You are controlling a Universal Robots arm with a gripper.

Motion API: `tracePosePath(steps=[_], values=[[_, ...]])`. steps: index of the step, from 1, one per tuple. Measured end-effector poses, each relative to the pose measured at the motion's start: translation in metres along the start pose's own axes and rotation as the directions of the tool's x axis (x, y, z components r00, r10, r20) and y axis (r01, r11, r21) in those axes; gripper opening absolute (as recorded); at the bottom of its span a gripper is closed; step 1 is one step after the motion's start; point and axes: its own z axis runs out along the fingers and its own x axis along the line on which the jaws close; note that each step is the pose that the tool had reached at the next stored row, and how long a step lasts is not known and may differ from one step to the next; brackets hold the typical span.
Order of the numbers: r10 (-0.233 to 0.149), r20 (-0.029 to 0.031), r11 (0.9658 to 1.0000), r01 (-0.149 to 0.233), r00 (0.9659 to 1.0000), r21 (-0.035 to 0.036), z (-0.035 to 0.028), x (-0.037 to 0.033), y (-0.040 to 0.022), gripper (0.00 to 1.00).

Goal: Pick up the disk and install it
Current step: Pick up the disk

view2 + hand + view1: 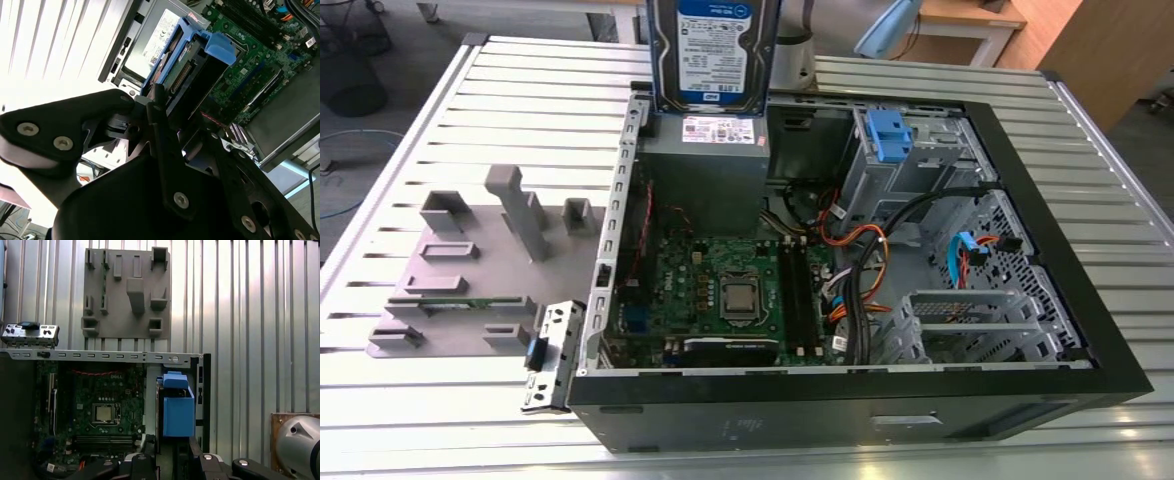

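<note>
The disk (711, 55), silver with a blue-and-white label and blue rails, hangs upright in the air over the back left corner of the open computer case (854, 385), just above the grey power-supply box (707, 165). In both wrist views my gripper (175, 120) (172, 460) is shut on the disk (192, 75) (178, 412), one black finger on each side of its blue frame. Below the disk lie the power supply's white sticker and the green motherboard (260, 55).
The case lies on its side on a slatted metal table (494, 90). A drive cage with a blue latch (887, 135) stands at the case's back right, with orange and black cables beside it. A grey fixture plate (467, 260) lies at the exterior view's left.
</note>
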Motion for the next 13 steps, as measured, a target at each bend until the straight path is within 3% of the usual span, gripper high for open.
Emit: tracePosePath(steps=[13], values=[[0.0, 0.0, 1.0, 0.0, 1.0, 0.0001, -0.0001, 0.0, -0.0044, 0.35]])
